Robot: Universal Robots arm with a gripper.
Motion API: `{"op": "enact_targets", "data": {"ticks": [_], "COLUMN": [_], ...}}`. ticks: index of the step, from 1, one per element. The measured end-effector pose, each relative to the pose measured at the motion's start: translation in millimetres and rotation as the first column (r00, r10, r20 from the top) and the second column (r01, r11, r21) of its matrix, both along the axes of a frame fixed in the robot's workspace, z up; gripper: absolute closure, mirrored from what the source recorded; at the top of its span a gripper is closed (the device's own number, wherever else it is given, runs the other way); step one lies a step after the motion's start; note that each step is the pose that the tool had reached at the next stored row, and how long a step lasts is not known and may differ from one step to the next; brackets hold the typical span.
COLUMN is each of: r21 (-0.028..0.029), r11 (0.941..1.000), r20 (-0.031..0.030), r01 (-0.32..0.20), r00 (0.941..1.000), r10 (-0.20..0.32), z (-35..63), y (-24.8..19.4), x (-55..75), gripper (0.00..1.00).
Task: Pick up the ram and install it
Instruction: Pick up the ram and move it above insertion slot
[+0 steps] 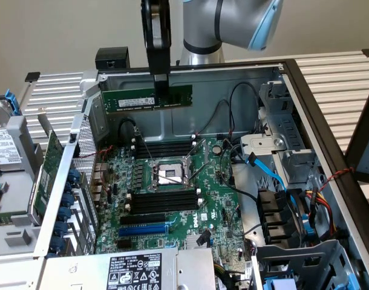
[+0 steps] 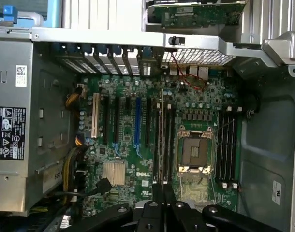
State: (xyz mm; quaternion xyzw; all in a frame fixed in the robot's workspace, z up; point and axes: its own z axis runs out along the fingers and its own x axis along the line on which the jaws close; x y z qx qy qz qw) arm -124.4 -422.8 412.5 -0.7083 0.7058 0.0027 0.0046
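The ram [image 1: 130, 99], a long green stick with a white label, hangs level in the air above the open computer case, near its back wall. My gripper [image 1: 162, 101] is shut on it, a dark finger crossing the stick right of its middle. In the wrist view the ram [image 2: 162, 135] appears edge-on as a thin line running out from my gripper [image 2: 163, 191]. It lies over the black memory slots [image 2: 169, 145] beside the CPU socket [image 2: 192, 153]. In the exterior view, black slots [image 1: 166, 147] sit on the far side of the socket [image 1: 168, 175] and more [image 1: 166, 202] on the near side.
A green expansion card [image 1: 48, 175] with a metal bracket stands outside the case at the exterior view's left. The power supply [image 1: 136, 272] sits at the near edge. Blue and black cables [image 1: 269, 172] and drive cages fill the exterior view's right. Case walls [image 1: 190, 75] ring the motherboard.
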Motion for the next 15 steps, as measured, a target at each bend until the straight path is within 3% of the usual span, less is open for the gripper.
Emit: {"op": "enact_targets", "data": {"ticks": [8,15], "r21": [0.0000,0.0001], "r11": [1.0000,1.0000], "r20": [0.0000,0.0000], "r01": [0.003,0.004], "r00": [1.0000,1.0000], "r10": [-0.003,-0.004], "z": [-6.8,-8.9], "y": [11.2,15.5], "x": [8.4,14.8], "gripper": [0.88,0.88]}}
